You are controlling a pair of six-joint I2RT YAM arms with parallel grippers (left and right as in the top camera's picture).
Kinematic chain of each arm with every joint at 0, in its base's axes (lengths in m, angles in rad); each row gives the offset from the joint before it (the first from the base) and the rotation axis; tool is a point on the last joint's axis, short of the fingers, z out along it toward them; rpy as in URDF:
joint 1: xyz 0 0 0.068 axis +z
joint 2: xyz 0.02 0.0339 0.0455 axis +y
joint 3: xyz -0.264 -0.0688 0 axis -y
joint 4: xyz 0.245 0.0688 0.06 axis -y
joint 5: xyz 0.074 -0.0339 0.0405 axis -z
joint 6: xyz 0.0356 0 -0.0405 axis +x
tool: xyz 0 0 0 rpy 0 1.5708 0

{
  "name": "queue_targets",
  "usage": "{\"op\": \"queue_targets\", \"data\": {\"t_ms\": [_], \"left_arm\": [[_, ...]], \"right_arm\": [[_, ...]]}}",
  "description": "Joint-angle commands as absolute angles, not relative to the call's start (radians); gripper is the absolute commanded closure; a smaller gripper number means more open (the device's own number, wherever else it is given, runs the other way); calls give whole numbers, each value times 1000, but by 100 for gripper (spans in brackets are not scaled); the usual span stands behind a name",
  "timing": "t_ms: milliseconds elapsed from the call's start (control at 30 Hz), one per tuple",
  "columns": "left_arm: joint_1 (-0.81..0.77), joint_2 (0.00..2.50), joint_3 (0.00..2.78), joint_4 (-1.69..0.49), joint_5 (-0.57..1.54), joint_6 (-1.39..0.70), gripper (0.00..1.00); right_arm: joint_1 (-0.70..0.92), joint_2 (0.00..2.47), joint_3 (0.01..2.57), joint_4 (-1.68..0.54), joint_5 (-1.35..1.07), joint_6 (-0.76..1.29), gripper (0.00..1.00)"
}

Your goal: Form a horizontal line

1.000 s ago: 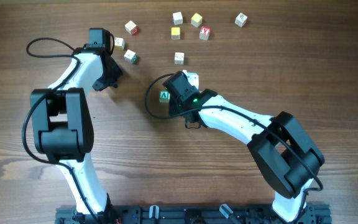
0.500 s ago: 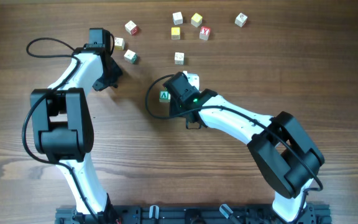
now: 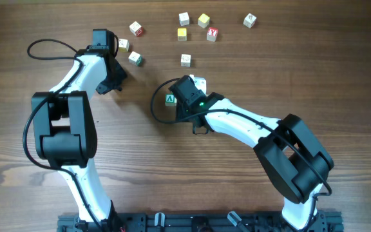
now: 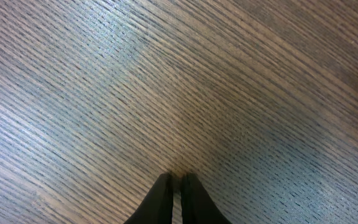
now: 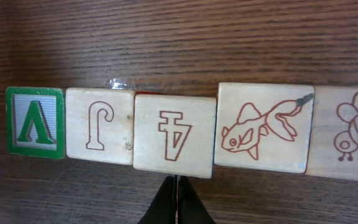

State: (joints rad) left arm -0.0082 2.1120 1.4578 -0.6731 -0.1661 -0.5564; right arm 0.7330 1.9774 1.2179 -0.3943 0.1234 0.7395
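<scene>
Straightening seems the step in hand: on the table the horizontal line of five touching cubes is laid, its "4" cube set slightly out toward the right gripper, clenched empty just beside it. A gentle push is needed. Nothing is blocked by the loose cubes beyond the line; the left gripper, clenched empty, is held well apart.

The horizontal line reads, upside down, V on its green-faced cube, then J and 4. Overhead, a loose red cube shows Y.
</scene>
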Motion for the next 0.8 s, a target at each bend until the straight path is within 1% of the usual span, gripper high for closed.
{"op": "queue_targets", "data": {"t_ms": [0,767], "left_arm": [[-8,2125,1457,-670,-161,-566,90],[-8,2125,1457,-670,-161,-566,90]], "right_arm": [[728,1992,1217,-385,113,733,96],[727,1992,1217,-373,128,733,96]]}}
